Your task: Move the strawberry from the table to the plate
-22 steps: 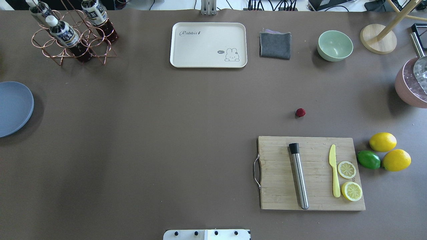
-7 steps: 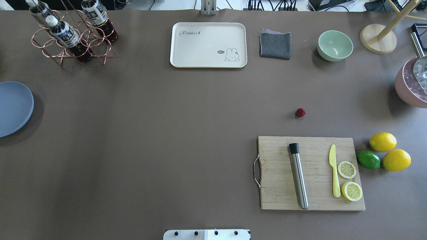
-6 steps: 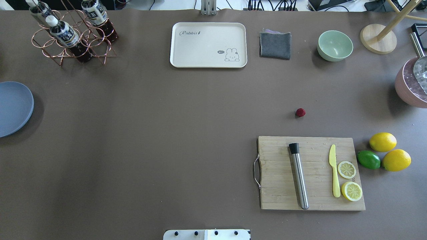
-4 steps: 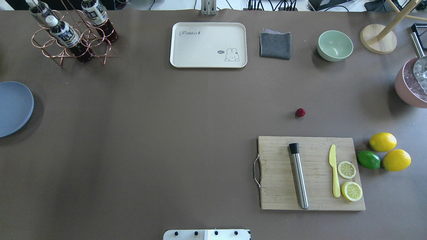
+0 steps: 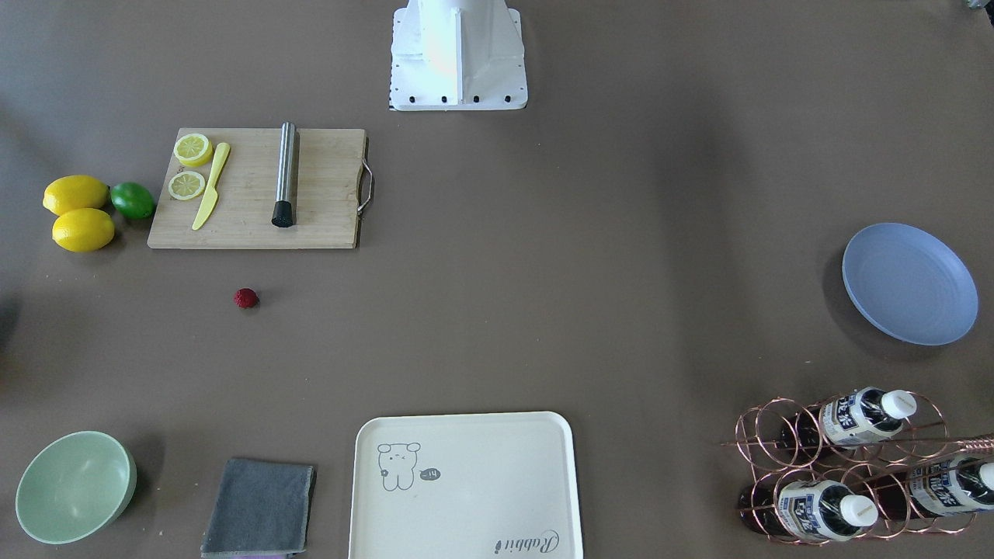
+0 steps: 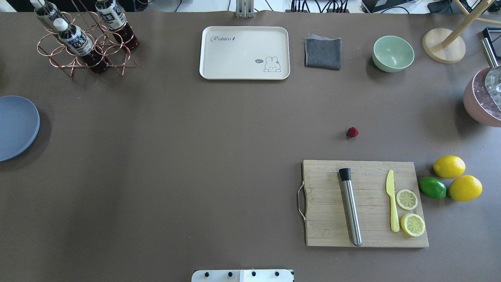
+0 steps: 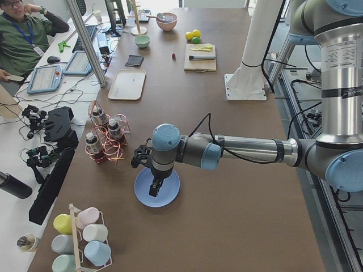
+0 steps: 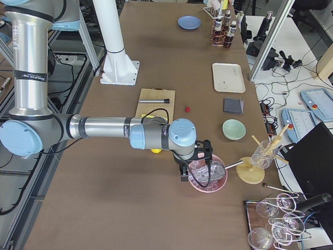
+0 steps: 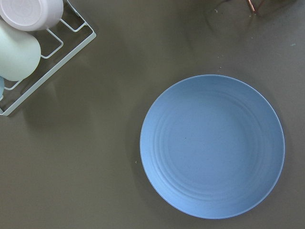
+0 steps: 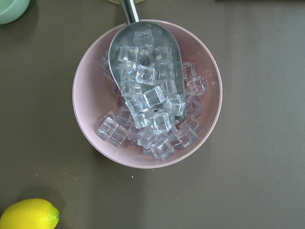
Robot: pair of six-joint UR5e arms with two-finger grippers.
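Observation:
The strawberry [image 6: 352, 132] [image 5: 246, 298], small and dark red, lies alone on the brown table [image 6: 195, 156], just beyond the cutting board. The blue plate [image 6: 15, 129] [image 5: 908, 283] [image 9: 212, 145] sits empty at the table's far left end. My left gripper [image 7: 154, 187] hangs over the plate, far from the berry. My right gripper [image 8: 196, 174] hovers above a pink bowl of ice. Both grippers show only in the side views, so I cannot tell whether they are open or shut.
A wooden cutting board [image 6: 364, 203] holds a metal muddler, a yellow knife and lemon slices; lemons and a lime [image 6: 431, 187] lie beside it. Cream tray [image 6: 244, 53], grey cloth [image 6: 323, 53], green bowl [image 6: 393, 53], bottle rack [image 6: 82, 39], pink ice bowl [image 10: 147, 93]. A person sits off the table's far corner [image 7: 20, 34].

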